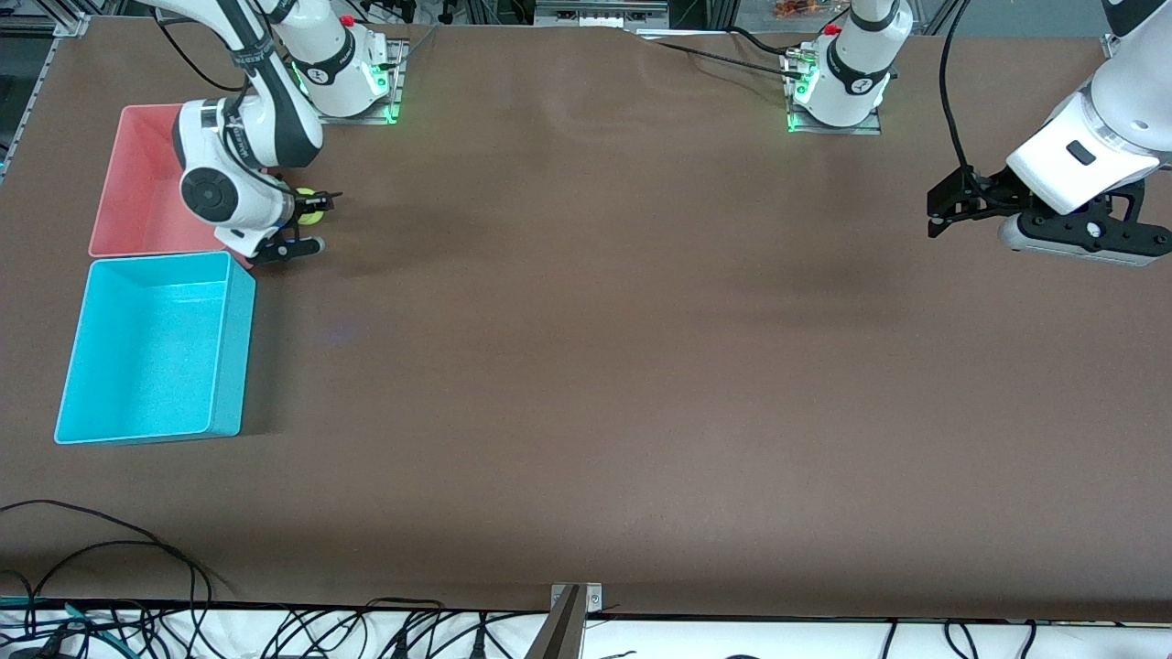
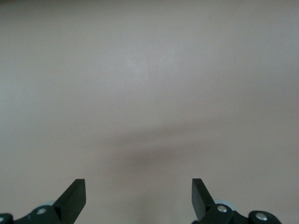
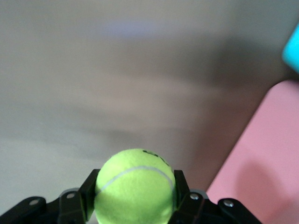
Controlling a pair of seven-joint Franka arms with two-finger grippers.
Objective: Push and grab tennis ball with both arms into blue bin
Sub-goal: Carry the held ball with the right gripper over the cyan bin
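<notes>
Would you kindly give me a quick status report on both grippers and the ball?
Right gripper shut on tennis ball, beside the pink bin. Left gripper open, waiting over bare table. Blue bin empty, nothing blocking it.

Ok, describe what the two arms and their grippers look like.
Both arms are glossy white jointed shells with black bands at the joints, on bases glowing green with a red button on top. The right arm shows a round black joint cap. The left arm trails a black cable. The left gripper and right gripper are black, with flat angular fingers and silver screws.
</notes>
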